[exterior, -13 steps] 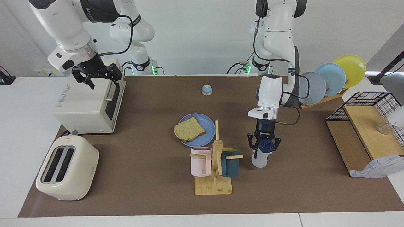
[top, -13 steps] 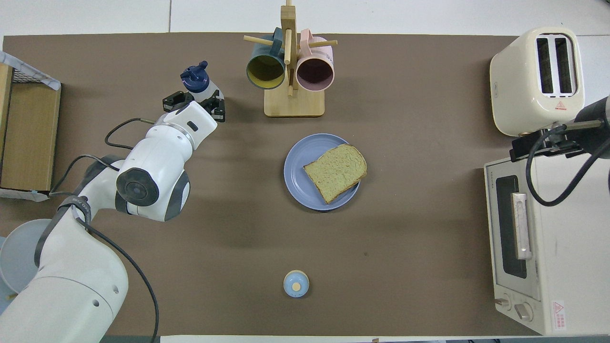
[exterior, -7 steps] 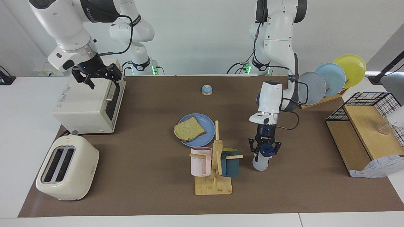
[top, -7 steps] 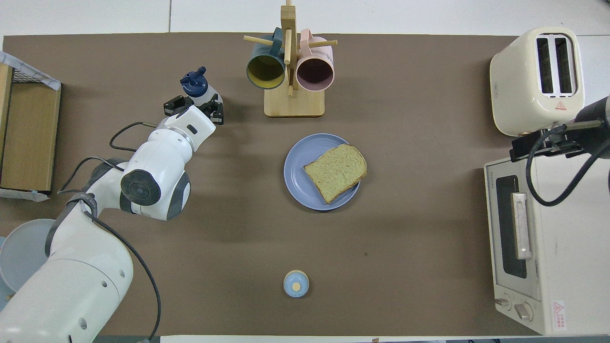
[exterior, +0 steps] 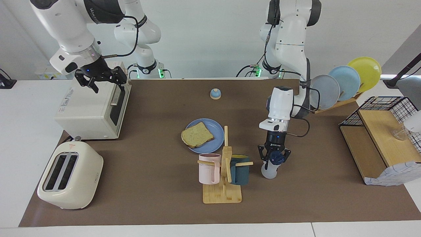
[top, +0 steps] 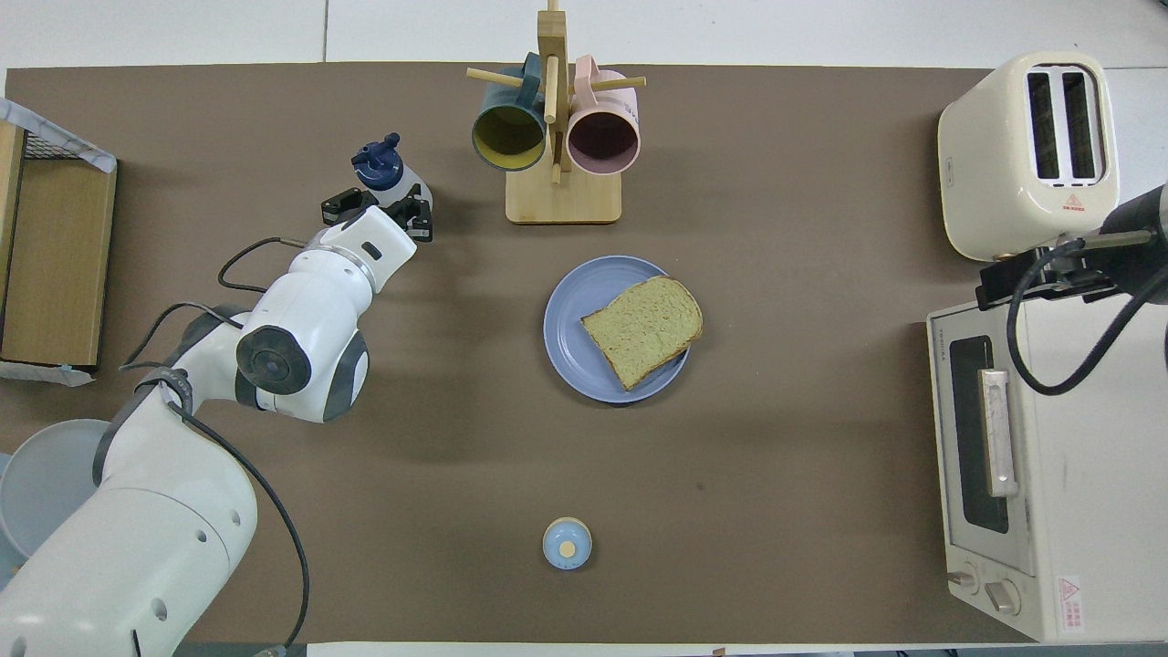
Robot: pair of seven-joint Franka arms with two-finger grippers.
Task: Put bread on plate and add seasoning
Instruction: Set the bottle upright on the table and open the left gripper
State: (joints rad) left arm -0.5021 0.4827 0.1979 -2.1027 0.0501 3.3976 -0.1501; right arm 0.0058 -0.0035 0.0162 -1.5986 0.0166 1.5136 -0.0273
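Note:
The bread (exterior: 196,135) lies on the blue plate (exterior: 215,126) at mid table; both show in the overhead view, bread (top: 643,328) on plate (top: 568,319). My left gripper (exterior: 274,157) is shut on the seasoning bottle (exterior: 269,169) just below its navy cap, beside the mug rack toward the left arm's end of the table. The bottle leans a little in the grip; its cap shows in the overhead view (top: 378,162) just past the gripper (top: 376,205). My right gripper (exterior: 107,82) is open and empty, waiting over the toaster oven (exterior: 92,108).
A wooden mug rack (exterior: 223,184) with a pink and a dark teal mug stands beside the bottle. A small bell (exterior: 215,94) sits nearer to the robots. A cream toaster (exterior: 69,176), upright plates (exterior: 345,82) and a wire-and-wood shelf (exterior: 378,141) stand at the table's ends.
My left gripper has moved down a little with the bottle in it. The right arm, bread and plate have not moved.

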